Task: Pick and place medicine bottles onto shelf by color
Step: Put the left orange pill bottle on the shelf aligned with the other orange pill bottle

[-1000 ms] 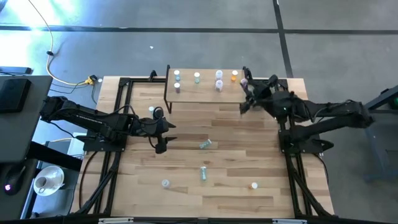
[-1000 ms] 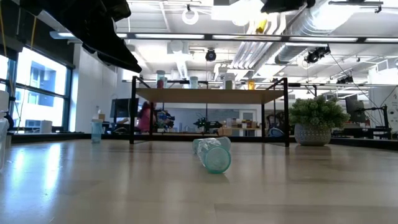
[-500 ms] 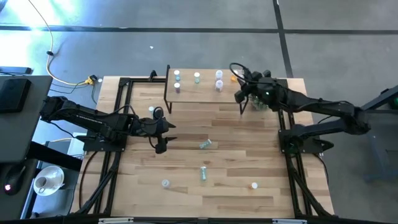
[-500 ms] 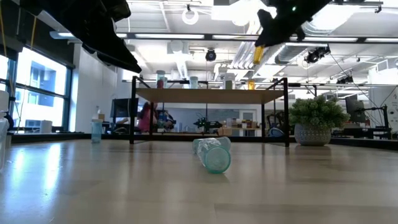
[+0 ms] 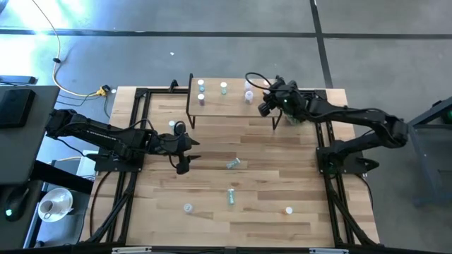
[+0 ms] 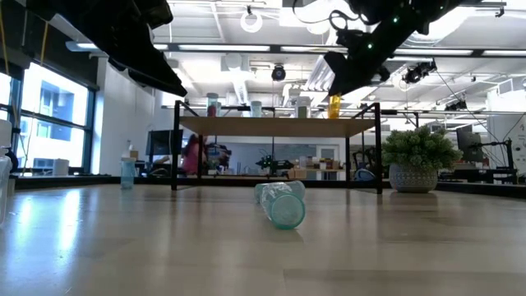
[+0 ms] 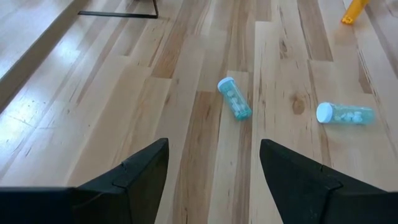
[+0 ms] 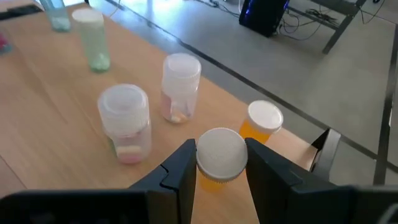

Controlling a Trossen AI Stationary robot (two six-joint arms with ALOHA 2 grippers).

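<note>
- Right gripper (image 5: 267, 106) mainly lowered over the last second; now over the right end of the shelf (image 5: 226, 104), just above the board.
- Fingers clenched on an orange bottle (image 8: 219, 155), gripped at its white cap, hanging upright and not yet set down.
- Just beyond it, a second orange bottle (image 8: 263, 119) standing near the shelf's right-hand corner, so the carried one looks headed for its own colour group.
- Nearby on the board: two clear bottles (image 8: 126, 121), then a green bottle (image 8: 94, 38) farther toward the left end.
- Meaning for the task: carry nearly finished; remaining, by judgement, a short lowering beside the standing orange one and a release without knocking it or the clear pair.
- Left gripper (image 5: 182, 166) unmoved over the table's left-middle, fingers spread wide and empty, facing two lying teal bottles (image 7: 235, 106).
- Left to sort on the table (image 5: 282, 176): those two, a pale one near the front edge, one more orange bottle (image 5: 288, 210) toward the front right corner, and a teal one standing behind the left gripper.
</note>
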